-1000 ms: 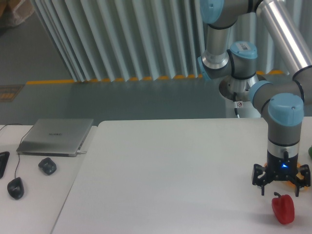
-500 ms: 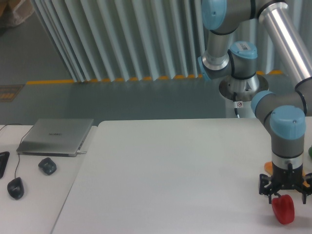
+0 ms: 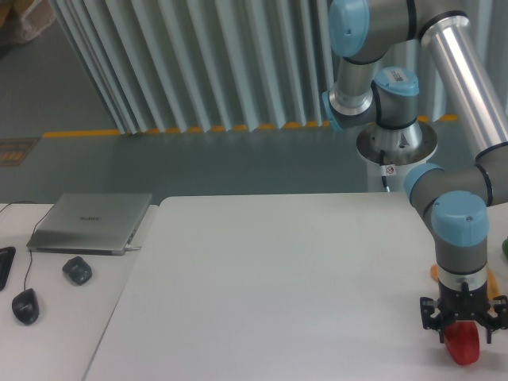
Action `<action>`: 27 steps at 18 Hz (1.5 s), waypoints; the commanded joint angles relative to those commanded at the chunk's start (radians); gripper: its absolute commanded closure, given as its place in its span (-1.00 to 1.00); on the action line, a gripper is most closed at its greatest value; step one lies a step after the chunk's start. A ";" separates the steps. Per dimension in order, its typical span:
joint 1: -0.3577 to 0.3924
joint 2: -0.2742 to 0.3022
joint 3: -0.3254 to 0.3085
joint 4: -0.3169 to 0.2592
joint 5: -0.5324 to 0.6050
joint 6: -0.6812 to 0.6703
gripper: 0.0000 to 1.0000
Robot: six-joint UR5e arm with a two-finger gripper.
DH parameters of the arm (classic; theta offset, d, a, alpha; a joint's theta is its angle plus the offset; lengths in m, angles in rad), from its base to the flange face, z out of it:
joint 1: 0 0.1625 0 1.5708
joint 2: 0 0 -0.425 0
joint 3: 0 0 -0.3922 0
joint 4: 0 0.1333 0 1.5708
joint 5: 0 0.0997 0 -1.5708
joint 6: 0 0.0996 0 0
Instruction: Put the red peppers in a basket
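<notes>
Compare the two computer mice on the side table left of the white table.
The upper mouse looks grey and mottled; the lower mouse looks darker, near black. The upper mouse lies closer to the closed laptop, the lower mouse farther left and nearer the camera. A thin cable runs up from the lower mouse; none shows on the upper one. Both are small, rounded, and rest flat on the same side table.

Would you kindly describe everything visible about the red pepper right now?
The red pepper is small, glossy and plastic-looking, resting on the white table near its front right corner. Its top and stem are hidden by the gripper, whose black jaws are spread to either side of it. Whether they touch it cannot be told. An orange object shows just behind.
</notes>
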 joint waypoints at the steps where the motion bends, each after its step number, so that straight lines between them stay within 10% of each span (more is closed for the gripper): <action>1: 0.000 0.002 0.000 0.000 0.000 0.002 0.33; 9: 0.070 0.185 -0.032 -0.061 -0.064 0.051 0.36; 16: 0.366 0.282 -0.023 -0.256 -0.052 0.737 0.36; 21: 0.430 0.255 -0.037 -0.233 0.179 1.127 0.36; 25: 0.440 0.204 -0.046 -0.140 0.242 1.152 0.24; 26: 0.451 0.203 -0.046 -0.132 0.247 1.181 0.17; 27: 0.460 0.203 -0.048 -0.132 0.245 1.218 -0.29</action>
